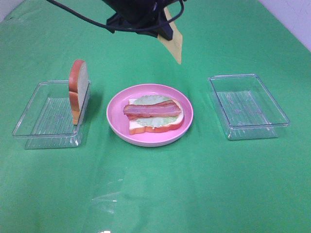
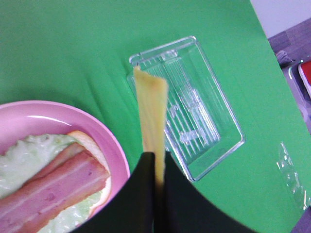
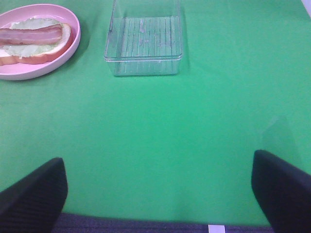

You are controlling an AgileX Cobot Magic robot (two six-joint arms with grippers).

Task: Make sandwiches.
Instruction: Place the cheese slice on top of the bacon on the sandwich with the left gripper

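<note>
A partly built sandwich (image 1: 154, 115) lies on the round pink plate (image 1: 116, 124): a bread slice, pale lettuce and bacon strips (image 2: 48, 187) on top. Another bread slice (image 1: 77, 90) stands on edge against the left clear tray (image 1: 48, 116). My left gripper (image 2: 155, 160) hangs high behind the plate, shut on a yellow cheese square (image 1: 175, 43) that dangles from it edge-on (image 2: 151, 111). My right gripper (image 3: 158, 194) stands wide open and empty over bare cloth, with the plate (image 3: 73, 43) far off; it is outside the high view.
An empty clear tray (image 1: 248, 107) sits right of the plate, also in the wrist views (image 2: 194, 116) (image 3: 143, 41). Green cloth covers the table. A crumpled clear wrapper (image 2: 291, 170) lies near the cloth's edge.
</note>
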